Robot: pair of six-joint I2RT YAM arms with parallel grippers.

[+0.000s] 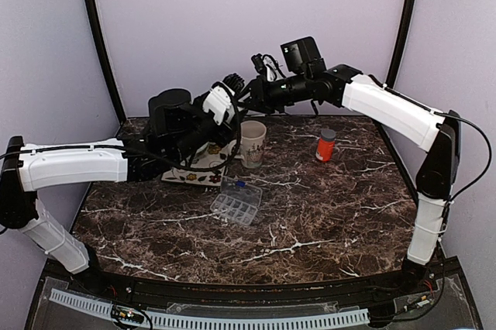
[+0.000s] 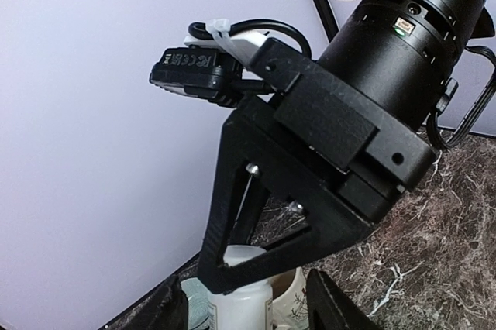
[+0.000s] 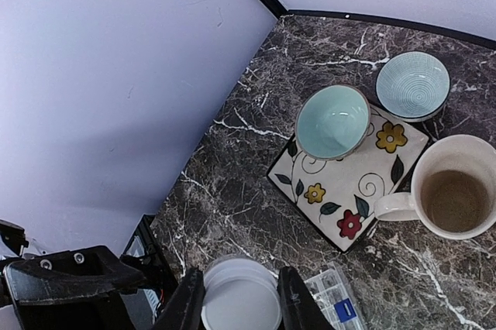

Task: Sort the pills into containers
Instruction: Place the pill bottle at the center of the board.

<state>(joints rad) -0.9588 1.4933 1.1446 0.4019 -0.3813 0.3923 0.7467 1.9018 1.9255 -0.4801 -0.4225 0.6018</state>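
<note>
FC and CE marks on black camera module (image 2: 190, 67), nothing else legible

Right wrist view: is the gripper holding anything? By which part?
A white bottle, held by its round cap. The right gripper comes from above, with one finger pressed on each side of the cap.

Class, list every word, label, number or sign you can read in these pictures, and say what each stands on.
"FC CE": marks on the black camera module on the right wrist; the smaller marks beside them are blurred.
Blue label in the pill organizer: too small to read.
On the red pill bottle: no readable text.
No other text is legible.
</note>
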